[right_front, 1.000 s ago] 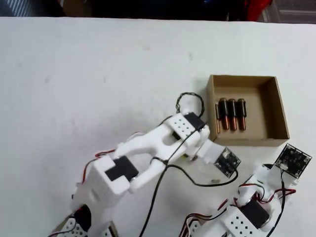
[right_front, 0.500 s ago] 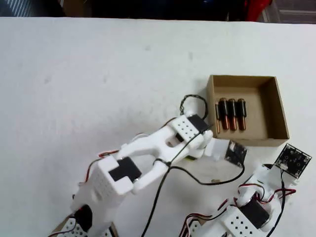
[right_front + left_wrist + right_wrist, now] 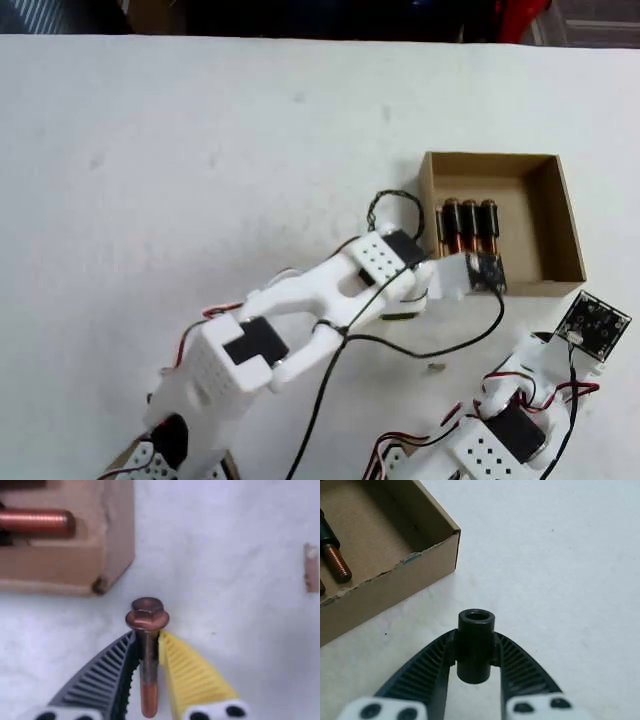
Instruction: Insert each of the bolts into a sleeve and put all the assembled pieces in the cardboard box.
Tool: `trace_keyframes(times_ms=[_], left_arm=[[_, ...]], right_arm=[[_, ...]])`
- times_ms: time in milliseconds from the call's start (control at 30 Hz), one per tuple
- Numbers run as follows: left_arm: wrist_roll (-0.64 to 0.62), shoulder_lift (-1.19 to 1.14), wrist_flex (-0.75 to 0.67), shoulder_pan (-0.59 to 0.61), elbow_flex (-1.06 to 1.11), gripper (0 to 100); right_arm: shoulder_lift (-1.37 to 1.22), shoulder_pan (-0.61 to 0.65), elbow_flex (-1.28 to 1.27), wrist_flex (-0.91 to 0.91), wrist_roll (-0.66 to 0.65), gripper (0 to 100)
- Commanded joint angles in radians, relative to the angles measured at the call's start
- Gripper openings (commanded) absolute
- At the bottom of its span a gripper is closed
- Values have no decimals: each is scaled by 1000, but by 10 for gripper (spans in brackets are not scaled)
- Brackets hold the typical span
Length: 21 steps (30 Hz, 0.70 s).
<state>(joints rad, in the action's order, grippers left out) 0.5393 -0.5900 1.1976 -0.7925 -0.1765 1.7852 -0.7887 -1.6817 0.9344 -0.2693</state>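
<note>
My left gripper (image 3: pixel 148 647) is shut on a copper bolt (image 3: pixel 147 617), head out past the fingertips, just off a corner of the cardboard box (image 3: pixel 116 540). In the high view the left arm's wrist (image 3: pixel 478 272) hangs over the box's near wall. The cardboard box (image 3: pixel 492 157) holds three assembled pieces (image 3: pixel 469 230) lying side by side. My right gripper (image 3: pixel 476 652) is shut on a black sleeve (image 3: pixel 476 642), held upright with its bore facing the camera, beside the box (image 3: pixel 395 582). The right arm (image 3: pixel 520 420) sits at the near right of the table.
A small brown scrap (image 3: pixel 434 367) lies on the white table between the two arms; the same scrap (image 3: pixel 311 567) appears in the left wrist view. Black cables (image 3: pixel 390 205) loop from the left arm beside the box's left wall. The table's far and left parts are open.
The left arm has swung with the bolt away from the table's near edge, up to the box's near wall. The right arm has stayed still.
</note>
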Motion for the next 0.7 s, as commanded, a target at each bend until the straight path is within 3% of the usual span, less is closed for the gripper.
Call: trace_keyframes(times_ms=[0,167,500,667], left_arm=[[-117,10,141,44,-178,22],[-236,7,305,119,-353,22],[-489,13,356,334,-393,22],[-542,15,494,371,-400,21]], right_arm=[[12,-2,-9,2,0,18],[12,2,-9,2,0,18],[12,5,-9,-1,0,18],[12,114,-9,1,0,18]])
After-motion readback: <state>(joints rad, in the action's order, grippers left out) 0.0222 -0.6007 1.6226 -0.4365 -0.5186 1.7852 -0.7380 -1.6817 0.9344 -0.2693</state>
